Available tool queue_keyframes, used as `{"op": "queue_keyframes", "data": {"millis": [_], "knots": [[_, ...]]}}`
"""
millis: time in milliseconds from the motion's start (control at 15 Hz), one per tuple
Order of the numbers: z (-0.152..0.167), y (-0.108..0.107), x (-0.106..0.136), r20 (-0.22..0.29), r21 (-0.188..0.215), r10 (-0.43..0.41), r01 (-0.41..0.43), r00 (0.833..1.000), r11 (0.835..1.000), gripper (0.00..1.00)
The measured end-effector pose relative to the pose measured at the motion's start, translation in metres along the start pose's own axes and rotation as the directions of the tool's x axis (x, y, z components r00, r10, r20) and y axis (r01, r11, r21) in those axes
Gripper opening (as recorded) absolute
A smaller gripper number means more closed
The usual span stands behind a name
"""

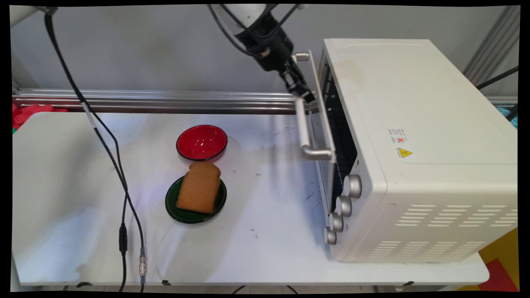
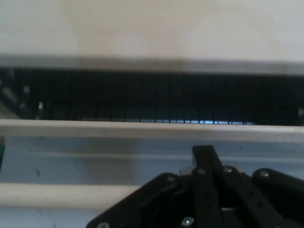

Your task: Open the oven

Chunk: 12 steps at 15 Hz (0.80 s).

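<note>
White table (image 1: 256,248), grey wall behind; cream toaster oven (image 1: 418,140) at the right, door ajar, four silver knobs.
Gripper (image 1: 304,94) at the door handle (image 1: 303,124); finger opening can't be made out.

The claw's (image 1: 304,94) fingertips are hidden behind the toaster oven's (image 1: 414,145) door handle (image 1: 304,124); oven interior too dark.

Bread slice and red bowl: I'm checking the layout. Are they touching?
Cannot tell. In the main view the bread slice on the green plate has its top edge meeting the red bowl rim, possibly only overlapping.
</note>
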Motion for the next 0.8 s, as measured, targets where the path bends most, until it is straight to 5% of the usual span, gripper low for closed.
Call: {"op": "queue_keyframes", "data": {"millis": [467,800], "knots": [[-0.018,0.003,-0.046,0.083,0.012,0.010,-0.011,0.997,1.000,0.00],[-0.016,0.002,-0.075,0.094,0.025,0.026,-0.028,0.995,0.999,0.00]]}}
